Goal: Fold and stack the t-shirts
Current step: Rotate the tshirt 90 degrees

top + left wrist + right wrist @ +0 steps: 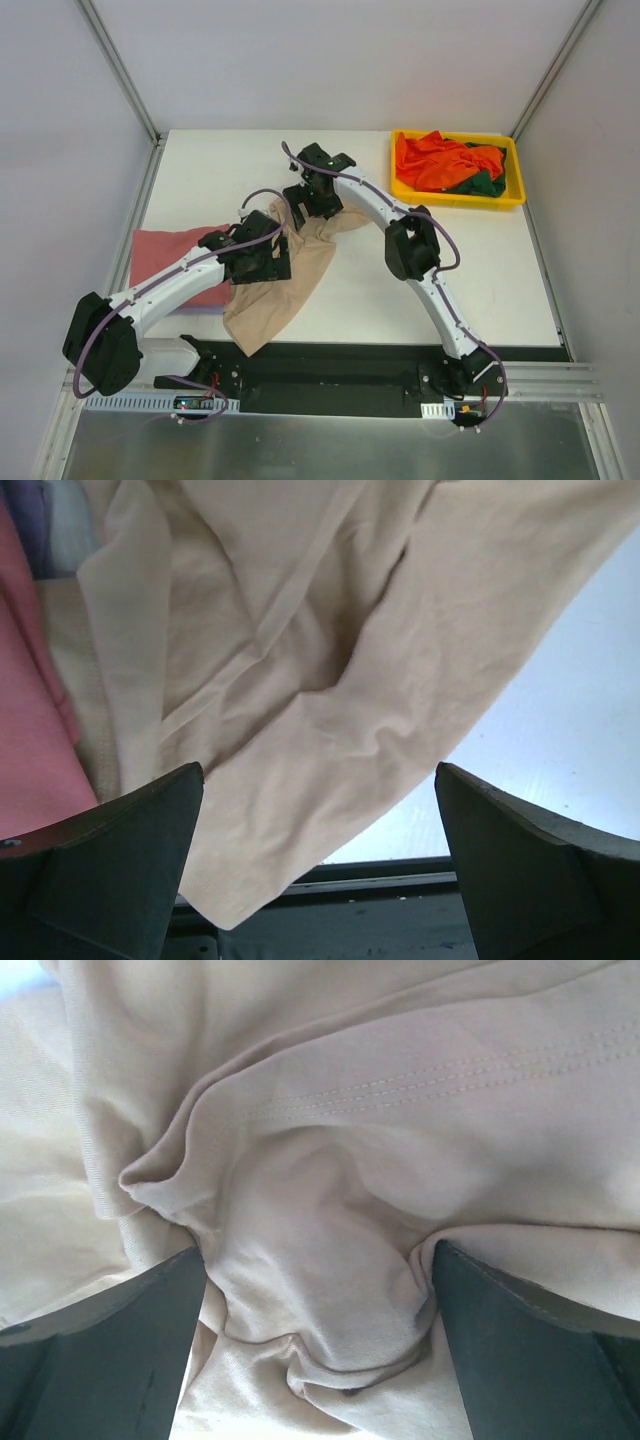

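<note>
Top external view: folding in hand, by the look of it, on the tan shirt [285,285], crumpled mid-table and trailing from under both arms down to the near edge. Touches the red shirt [165,258], flat at the left, with a sliver of lilac shirt [30,520] beyond that in the left wrist view. Orange shirt [440,160] and green shirt [485,185] heaped in the yellow tray [455,200] at the back right, well apart from the left arm but close to the right. Left gripper [318,780] spread wide above loose tan cloth, holding nothing. Right gripper [318,1260] equally wide, low over a bunched ridge below a stitched hem, not closed on it. Next, probably: close on that bunch and on an edge under the left, then lift and draw apart to spread the shirt flat before any fold. Calls for pinching few layers, not the whole wad. White table [480,290], smooth and matte; plain pale walls and metal rails on three sides.
</note>
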`<state>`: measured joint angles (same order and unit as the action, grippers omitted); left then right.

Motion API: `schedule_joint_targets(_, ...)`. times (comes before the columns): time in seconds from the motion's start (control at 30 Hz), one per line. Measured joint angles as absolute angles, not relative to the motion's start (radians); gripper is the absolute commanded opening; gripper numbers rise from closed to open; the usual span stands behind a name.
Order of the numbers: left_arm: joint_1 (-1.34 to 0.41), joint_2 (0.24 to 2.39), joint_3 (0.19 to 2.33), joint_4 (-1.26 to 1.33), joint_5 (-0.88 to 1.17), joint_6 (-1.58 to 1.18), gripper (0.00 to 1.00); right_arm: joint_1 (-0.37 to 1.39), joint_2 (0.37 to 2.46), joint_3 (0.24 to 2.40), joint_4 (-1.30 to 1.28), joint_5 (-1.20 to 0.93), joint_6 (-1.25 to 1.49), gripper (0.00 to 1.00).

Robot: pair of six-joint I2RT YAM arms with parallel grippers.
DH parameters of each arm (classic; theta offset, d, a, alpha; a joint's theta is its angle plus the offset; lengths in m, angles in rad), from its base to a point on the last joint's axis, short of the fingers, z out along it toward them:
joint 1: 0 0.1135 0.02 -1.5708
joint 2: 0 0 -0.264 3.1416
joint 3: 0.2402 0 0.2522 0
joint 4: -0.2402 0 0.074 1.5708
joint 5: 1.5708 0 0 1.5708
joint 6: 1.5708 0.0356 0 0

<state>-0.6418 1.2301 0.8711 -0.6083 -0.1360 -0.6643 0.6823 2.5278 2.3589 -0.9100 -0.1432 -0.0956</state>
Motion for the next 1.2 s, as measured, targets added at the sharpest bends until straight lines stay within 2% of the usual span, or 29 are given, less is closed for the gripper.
schedule_joint_targets(0.17,-0.581,1.304,0.871,-0.612,-0.136,-0.662,0.99,0.67,2.542,2.385,-0.92,-0.163,-0.141,0.96)
schedule_joint_targets(0.53,-0.555,1.498,0.854,-0.574,-0.103,-0.666,0.99,0.642,2.337,2.146,-0.922,-0.161,-0.141,0.96)
schedule_joint_targets(0.77,-0.555,1.483,0.809,-0.529,-0.068,-0.672,0.99,0.615,2.176,1.964,-0.91,-0.172,-0.031,0.96)
schedule_joint_targets(0.93,-0.555,1.446,0.768,-0.503,-0.027,-0.674,0.99,0.545,2.194,1.906,-0.919,-0.192,0.046,0.96)
schedule_joint_targets(1.07,-0.557,1.423,0.751,-0.499,0.01,-0.674,0.99,0.503,2.295,2.014,-0.95,-0.202,0.078,0.96)
schedule_joint_targets(1.2,-0.566,1.41,0.741,-0.492,0.065,-0.673,0.99,0.472,2.532,2.377,-1.005,-0.247,0.122,0.96)
